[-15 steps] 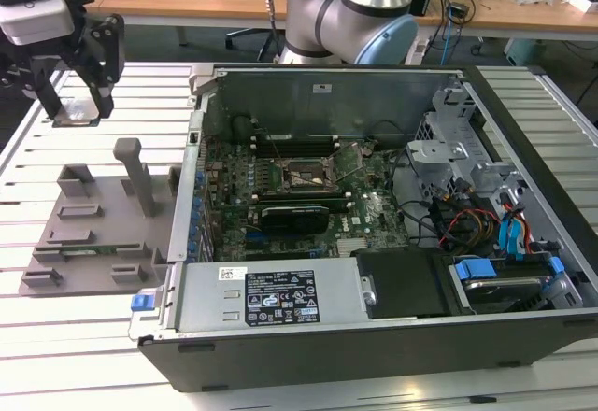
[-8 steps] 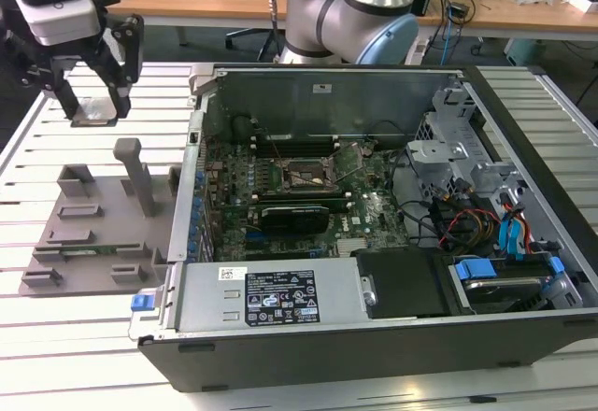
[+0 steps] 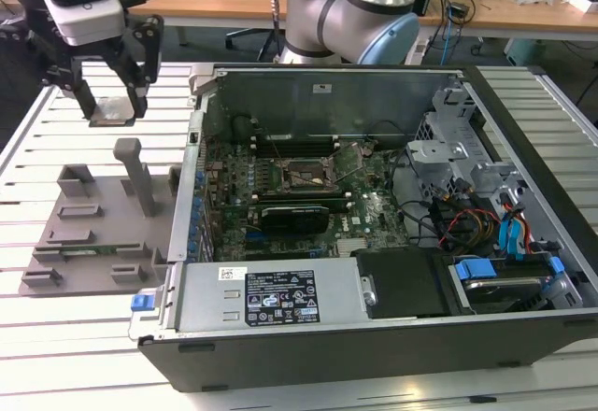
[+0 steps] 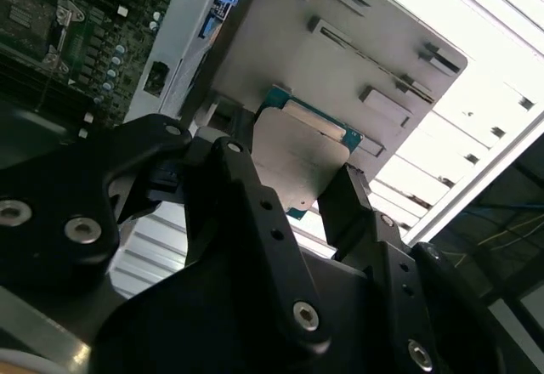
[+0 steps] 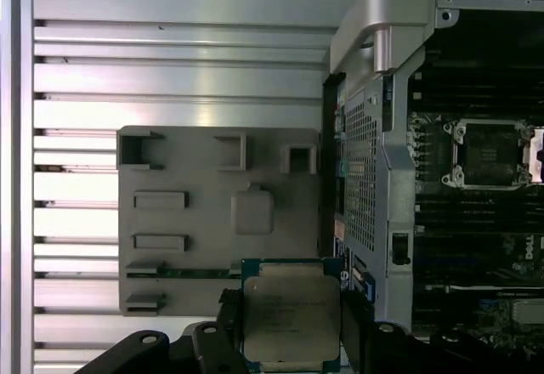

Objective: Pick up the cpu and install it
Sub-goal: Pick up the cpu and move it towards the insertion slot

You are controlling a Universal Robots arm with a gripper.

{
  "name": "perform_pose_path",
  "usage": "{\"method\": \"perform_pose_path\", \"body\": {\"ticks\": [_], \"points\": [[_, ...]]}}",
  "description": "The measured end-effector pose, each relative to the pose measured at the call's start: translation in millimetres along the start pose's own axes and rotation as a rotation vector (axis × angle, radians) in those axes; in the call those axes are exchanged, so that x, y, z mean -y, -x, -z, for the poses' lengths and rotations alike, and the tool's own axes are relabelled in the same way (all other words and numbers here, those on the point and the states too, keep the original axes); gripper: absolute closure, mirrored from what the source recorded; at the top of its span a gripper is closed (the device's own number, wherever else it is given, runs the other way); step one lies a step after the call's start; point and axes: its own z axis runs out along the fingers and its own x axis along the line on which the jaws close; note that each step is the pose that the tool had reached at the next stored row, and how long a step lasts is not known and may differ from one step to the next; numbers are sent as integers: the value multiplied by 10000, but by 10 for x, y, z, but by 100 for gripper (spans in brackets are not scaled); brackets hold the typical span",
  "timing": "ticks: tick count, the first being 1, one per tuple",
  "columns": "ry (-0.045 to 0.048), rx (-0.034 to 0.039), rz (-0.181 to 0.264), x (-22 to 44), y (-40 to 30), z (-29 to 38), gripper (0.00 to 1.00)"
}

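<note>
Cpu in pincer grip, aloft near grey tray

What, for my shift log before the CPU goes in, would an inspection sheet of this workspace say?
Surface: slatted metal table, carrying tray and case.
Job's things: cpu held in the air near the tray; socket inside the case has no chip in it.
Clutter: grey tray with upright posts, beside the open computer case.
Grippers: gripper shut on the cpu.
Cables: coloured wires inside the case.
Surroundings: wooden desks behind the table.
</note>
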Motion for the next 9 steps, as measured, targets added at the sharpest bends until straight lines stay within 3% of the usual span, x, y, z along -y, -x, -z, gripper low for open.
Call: {"method": "perform_pose_path", "body": {"ticks": [9], "points": [[0, -19, 1, -7, 225, -14, 45]]}}
